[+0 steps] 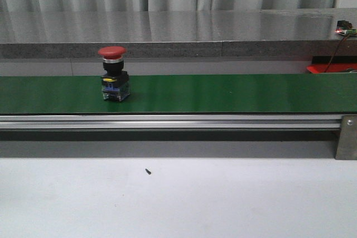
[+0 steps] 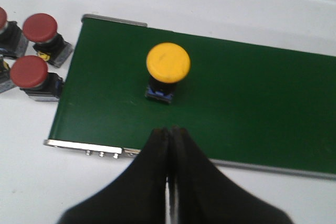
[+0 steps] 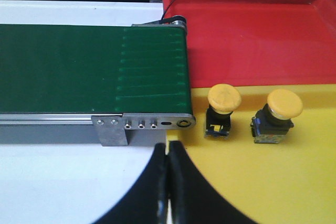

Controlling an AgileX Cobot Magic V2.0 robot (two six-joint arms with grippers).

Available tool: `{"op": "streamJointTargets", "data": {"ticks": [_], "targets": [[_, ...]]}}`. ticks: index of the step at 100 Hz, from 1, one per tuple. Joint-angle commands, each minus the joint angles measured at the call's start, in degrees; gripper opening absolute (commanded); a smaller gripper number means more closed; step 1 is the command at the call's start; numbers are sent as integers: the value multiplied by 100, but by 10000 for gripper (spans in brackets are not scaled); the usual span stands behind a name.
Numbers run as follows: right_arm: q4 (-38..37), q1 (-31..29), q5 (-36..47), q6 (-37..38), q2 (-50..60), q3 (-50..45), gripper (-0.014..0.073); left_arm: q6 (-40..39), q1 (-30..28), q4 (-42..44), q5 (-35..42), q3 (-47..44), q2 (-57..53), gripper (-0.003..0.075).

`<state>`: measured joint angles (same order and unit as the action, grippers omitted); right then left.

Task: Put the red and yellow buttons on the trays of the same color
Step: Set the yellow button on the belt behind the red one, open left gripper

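A red button (image 1: 114, 74) stands upright on the green conveyor belt (image 1: 223, 93) in the front view. In the left wrist view a yellow button (image 2: 167, 70) stands on the belt (image 2: 252, 103), just ahead of my left gripper (image 2: 170, 129), which is shut with nothing in it. Red buttons (image 2: 41, 31) (image 2: 30, 75) sit on the white table beside the belt's end. In the right wrist view two yellow buttons (image 3: 222, 107) (image 3: 279, 113) stand on the yellow tray (image 3: 262, 182); the red tray (image 3: 252, 35) lies behind it. My right gripper (image 3: 169, 145) is shut and empty at the yellow tray's edge.
The belt's aluminium rail (image 1: 167, 122) runs along its front, with a bracket (image 1: 347, 136) at the right. A grey shelf (image 1: 167, 32) and curtains lie behind. A corner of the red tray (image 1: 329, 68) and a cable show at far right. A small dark speck (image 1: 148, 171) lies on the white table.
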<state>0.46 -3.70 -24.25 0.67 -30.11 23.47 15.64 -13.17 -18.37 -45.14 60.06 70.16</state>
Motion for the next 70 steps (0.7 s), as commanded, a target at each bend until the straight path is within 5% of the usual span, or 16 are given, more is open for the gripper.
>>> {"op": "streamJointTargets", "data": {"ticks": [1, 46, 70], "targets": [[-46, -31, 408, 1, -10, 142, -67, 19, 228, -167, 311, -100, -399, -20], [-46, -3, 420, 6, -10, 142, -67, 19, 1303, -158, 470, -1142, -1567, -20], [-46, -3, 440, 6, -10, 142, -67, -28, 1389, -261, 623, -1760, -2482, -20]]}}
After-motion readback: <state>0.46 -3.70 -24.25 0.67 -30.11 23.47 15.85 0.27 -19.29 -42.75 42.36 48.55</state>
